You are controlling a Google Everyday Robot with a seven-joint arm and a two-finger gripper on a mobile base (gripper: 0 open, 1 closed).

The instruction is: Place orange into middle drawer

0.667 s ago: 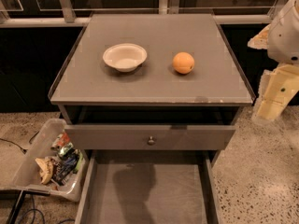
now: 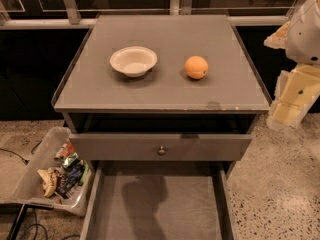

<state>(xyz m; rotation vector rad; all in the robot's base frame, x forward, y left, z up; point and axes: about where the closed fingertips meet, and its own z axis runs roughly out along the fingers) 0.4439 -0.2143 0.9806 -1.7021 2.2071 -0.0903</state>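
The orange [image 2: 196,67] sits on the grey cabinet top [image 2: 165,91], right of centre. The middle drawer [image 2: 155,206] is pulled out at the bottom of the view, showing a flat grey floor with thin side walls. My gripper [image 2: 294,100] hangs at the right edge of the view, beside the cabinet's right side, well apart from the orange and holding nothing that I can see.
A cream-white shallow bowl [image 2: 133,60] sits left of the orange. The drawer with a round metal knob [image 2: 161,150] is slightly out above the middle drawer. A clear plastic bin of packets [image 2: 56,174] stands on the speckled floor at the left, with cables beside it.
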